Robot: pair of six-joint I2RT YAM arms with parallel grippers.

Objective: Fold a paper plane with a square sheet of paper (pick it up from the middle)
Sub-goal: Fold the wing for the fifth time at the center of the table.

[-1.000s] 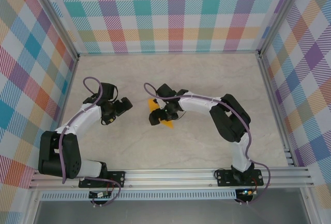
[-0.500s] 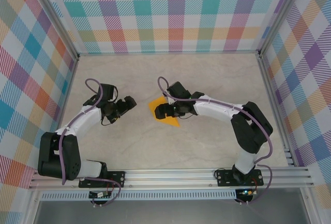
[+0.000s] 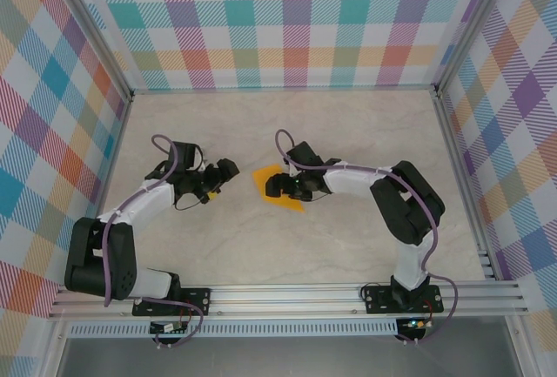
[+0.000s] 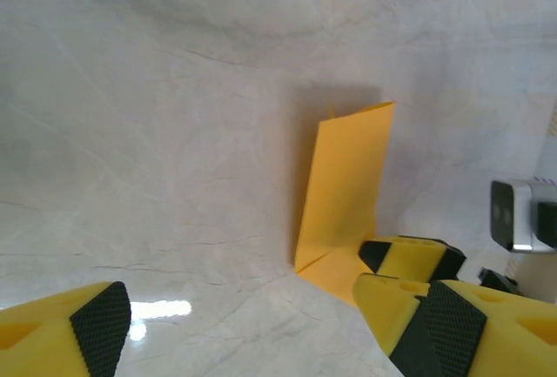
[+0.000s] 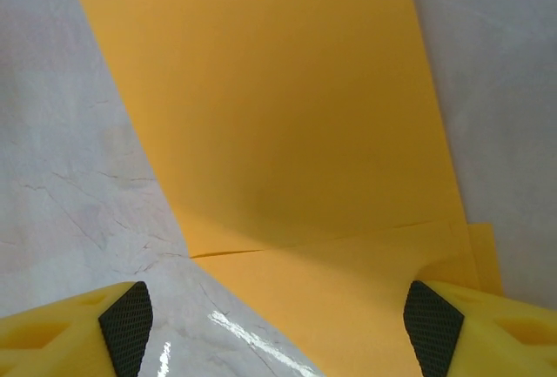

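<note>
Right gripper (image 5: 280, 318), jaws wide apart, over the part-folded orange sheet of paper (image 5: 278, 116); left gripper (image 4: 265, 329) nearby, likewise unclenched and empty.

Qty: 1 square sheet of paper (image 5: 278, 116), 2 grippers (left gripper (image 3: 223, 177) + right gripper (image 3: 271, 188)), 1 table (image 3: 348, 133).

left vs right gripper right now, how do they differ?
The right gripper straddles an edge of the square sheet of paper, one finger over it. The left gripper hangs over bare table, apart from the sheet. They face opposite ways, toward each other. Shared: both open, holding nothing.
</note>
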